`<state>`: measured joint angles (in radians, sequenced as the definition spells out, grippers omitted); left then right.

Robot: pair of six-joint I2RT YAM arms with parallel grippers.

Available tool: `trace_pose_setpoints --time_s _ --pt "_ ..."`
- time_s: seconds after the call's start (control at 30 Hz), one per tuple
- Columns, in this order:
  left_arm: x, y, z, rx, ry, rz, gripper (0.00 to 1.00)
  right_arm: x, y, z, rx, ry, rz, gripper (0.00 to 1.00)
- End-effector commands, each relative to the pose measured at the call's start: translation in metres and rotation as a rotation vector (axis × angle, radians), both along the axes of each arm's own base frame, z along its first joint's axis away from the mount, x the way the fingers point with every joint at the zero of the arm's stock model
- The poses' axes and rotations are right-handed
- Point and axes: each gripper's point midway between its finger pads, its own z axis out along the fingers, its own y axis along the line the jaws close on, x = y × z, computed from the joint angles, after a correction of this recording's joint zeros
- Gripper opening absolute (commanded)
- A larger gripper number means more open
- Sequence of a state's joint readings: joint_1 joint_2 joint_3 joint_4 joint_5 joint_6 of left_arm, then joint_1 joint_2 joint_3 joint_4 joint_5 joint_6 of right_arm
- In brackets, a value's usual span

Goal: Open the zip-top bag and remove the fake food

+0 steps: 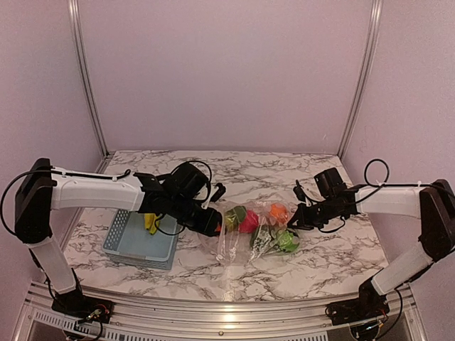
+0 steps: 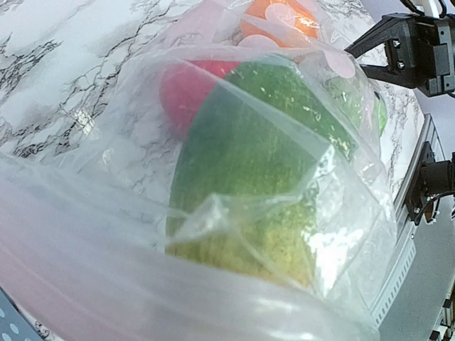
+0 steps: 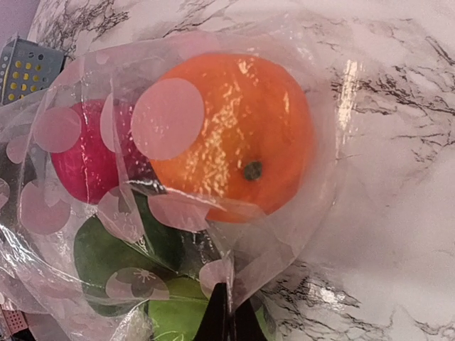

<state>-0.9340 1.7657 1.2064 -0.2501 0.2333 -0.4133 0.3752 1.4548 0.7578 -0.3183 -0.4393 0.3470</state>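
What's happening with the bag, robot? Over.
Right gripper jaws shut on zip-top bag. Left gripper at bag's edge, jaws unclear. Fake food inside. Nothing blocking.

zip-top bag (image 3: 168, 118): clear, pink dots | fake food (image 3: 242, 142): orange, red, green | basket (image 1: 138, 245): blue | table (image 1: 320, 263): grey-veined white

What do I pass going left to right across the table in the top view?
Blue basket → left gripper → red fruit → orange → right gripper; both fruits lie inside the zip-top bag.
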Motion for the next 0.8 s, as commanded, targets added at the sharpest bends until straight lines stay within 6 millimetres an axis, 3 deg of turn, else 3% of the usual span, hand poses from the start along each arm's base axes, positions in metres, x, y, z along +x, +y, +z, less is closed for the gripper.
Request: trace_pose_setpoints --time_s 0.0,0.27,0.43,0.57,0.67,0.77 --pt "-0.008 0.026 0.014 0.030 0.037 0.030 0.25 -0.003 -0.009 0.000 -0.029 0.006 -0.030 0.00" --pt "-0.023 0.092 0.019 0.099 0.103 0.122 0.28 -0.003 -0.014 -0.002 -0.046 -0.003 -0.043 0.00" --pt "-0.009 0.145 0.033 0.067 0.090 0.331 0.29 -0.002 -0.015 -0.002 -0.036 -0.005 -0.046 0.00" --pt "0.007 0.193 0.027 0.062 0.107 0.517 0.32 -0.001 -0.011 0.000 -0.017 -0.011 -0.040 0.00" --pt "0.015 0.209 0.015 0.081 0.127 0.572 0.33 0.000 -0.009 0.001 -0.006 -0.012 -0.031 0.00" --pt "0.027 0.205 0.008 0.080 0.133 0.571 0.33 0.000 -0.007 0.003 0.002 -0.012 -0.026 0.00"
